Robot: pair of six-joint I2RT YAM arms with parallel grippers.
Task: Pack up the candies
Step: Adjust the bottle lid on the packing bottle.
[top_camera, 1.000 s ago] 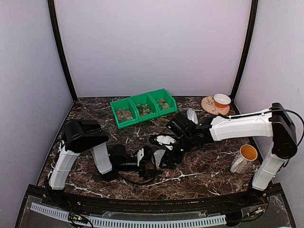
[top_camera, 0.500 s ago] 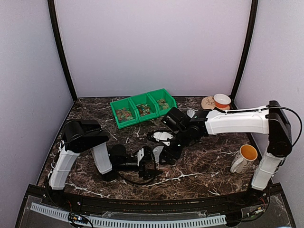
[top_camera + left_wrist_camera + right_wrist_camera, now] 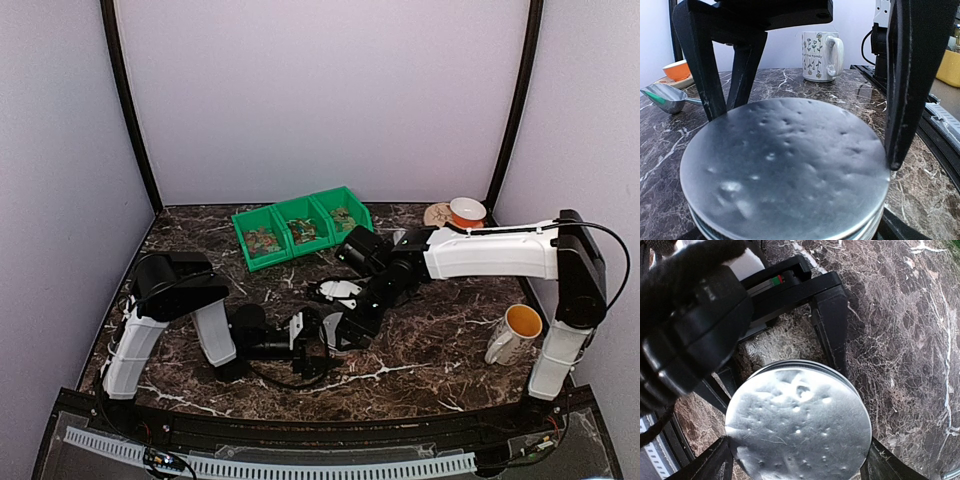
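**Q:** Dark veined marble forms the counter [image 3: 430,360], closed in by pale lilac walls. What lies nearest the arms' bases?

**A:** That is the left gripper [image 3: 312,345], lying low and pointing toward the middle of the counter. Its jaws stand wide, clasping a round jar [image 3: 785,165]. In the right wrist view its black fingers [image 3: 832,325] run in under both sides of the dimpled grey lid [image 3: 797,425] and hug the jar.

**Q:** And just beyond it?

**A:** The right gripper [image 3: 338,325] reaches in from the right and hangs over the same jar, fingers pointing down. Its jaws are also set wide and straddle the lid. One finger [image 3: 905,80] ends just beside the rim, and the other stands at the opposite edge. Whether either presses on the rim cannot be told.

**Q:** What occupies the middle distance?

**A:** On the right side, well apart from the jar, stands an upright white mug [image 3: 512,333] with a flower print and a yellow inside. Farther back a metal scoop [image 3: 665,97] lies on the counter. An orange bowl [image 3: 466,211] rests on a round wooden board [image 3: 440,220] near the back right corner.

**Q:** Where are the candies?

**A:** The candies [image 3: 262,240] lie in three joined green bins [image 3: 268,262]. The bins are set at an angle near the back wall, left of centre, well apart from both grippers.
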